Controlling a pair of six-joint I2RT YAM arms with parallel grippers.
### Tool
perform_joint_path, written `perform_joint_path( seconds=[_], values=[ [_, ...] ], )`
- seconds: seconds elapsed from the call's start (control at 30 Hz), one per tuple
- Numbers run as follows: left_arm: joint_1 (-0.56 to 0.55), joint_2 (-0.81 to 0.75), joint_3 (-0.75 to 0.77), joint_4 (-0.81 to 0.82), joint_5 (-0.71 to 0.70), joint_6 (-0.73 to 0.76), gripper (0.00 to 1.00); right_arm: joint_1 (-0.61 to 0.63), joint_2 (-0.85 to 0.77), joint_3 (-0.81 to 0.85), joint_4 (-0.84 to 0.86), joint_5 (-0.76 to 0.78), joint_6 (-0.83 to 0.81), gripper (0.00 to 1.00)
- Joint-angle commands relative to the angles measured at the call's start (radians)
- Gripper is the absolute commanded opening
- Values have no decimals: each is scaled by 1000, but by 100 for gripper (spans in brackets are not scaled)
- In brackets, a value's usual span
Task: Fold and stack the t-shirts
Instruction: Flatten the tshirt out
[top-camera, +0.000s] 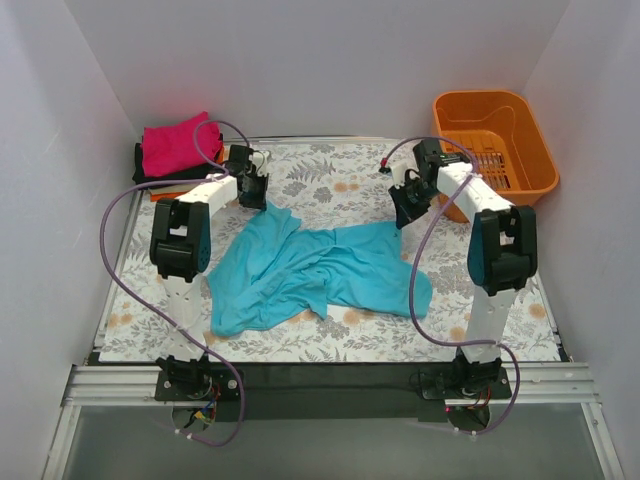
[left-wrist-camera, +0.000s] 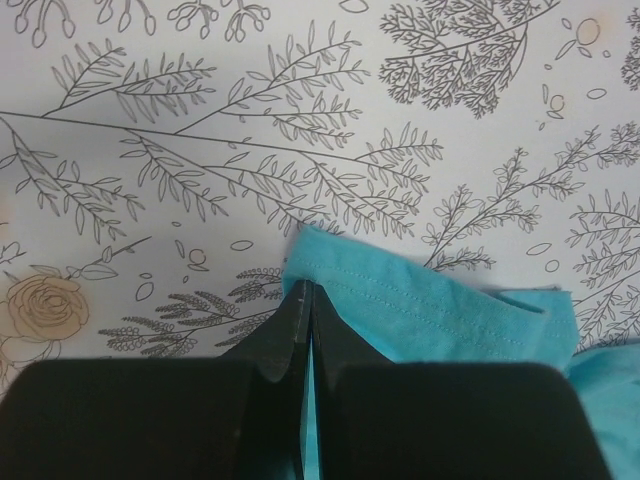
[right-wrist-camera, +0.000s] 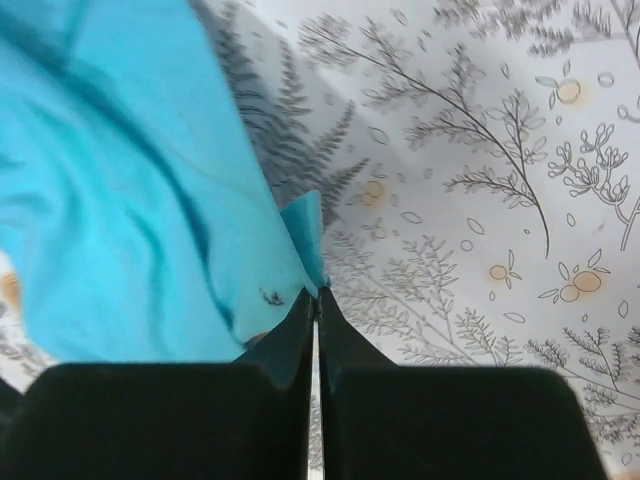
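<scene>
A teal t-shirt (top-camera: 310, 270) lies crumpled across the middle of the floral cloth. My left gripper (top-camera: 252, 192) is shut on a hemmed edge of the teal t-shirt (left-wrist-camera: 440, 310) at its far left corner. My right gripper (top-camera: 408, 212) is shut on a corner of the teal t-shirt (right-wrist-camera: 130, 200) at its far right, lifted a little above the cloth. A folded magenta-pink t-shirt (top-camera: 176, 142) lies on a black one (top-camera: 150, 175) at the far left, with an orange one (top-camera: 165, 195) showing under it.
An orange plastic basket (top-camera: 495, 135) stands at the far right corner. White walls close in on the left, right and back. The floral cloth (top-camera: 330, 175) covers the table, with a black strip along the near edge.
</scene>
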Motion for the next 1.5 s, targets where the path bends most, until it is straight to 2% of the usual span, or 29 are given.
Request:
perform_joint_path(
  seconds=[0.0, 0.23, 0.33, 0.43, 0.47, 0.5, 0.63, 0.73, 1.0, 1.23, 1.47],
  values=[
    [5, -68, -13, -31, 17, -4, 0, 57, -134, 9, -45, -99, -17, 1],
    [5, -52, -9, -31, 34, -13, 0, 276, -184, -185, -45, -172, -12, 1],
    [5, -47, -10, -32, 38, -13, 0, 434, -247, -270, -55, -246, -56, 4],
    [5, -41, -4, -34, 38, -11, 0, 465, -316, -309, -68, -307, -81, 26],
    [5, -39, -2, -37, 38, -10, 0, 460, -329, -303, -77, -305, -89, 45],
    [5, -35, 1, -39, 41, -10, 0, 453, -329, -291, -78, -274, -93, 49],
    [5, -24, 11, -46, 51, -13, 0, 317, -289, -172, -80, -252, -103, 47],
    [5, -18, 19, -51, 52, -13, 0, 272, -215, -75, -94, -200, -119, 41],
    [5, -7, 25, -56, 54, -13, 0, 305, -151, -87, -106, -162, -201, 29],
    [5, 5, 28, -56, 64, -16, 0, 402, -120, -131, -92, -156, -187, 29],
    [5, 8, 28, -54, 67, -17, 0, 439, -42, -104, -72, -145, -207, 40]
  ],
)
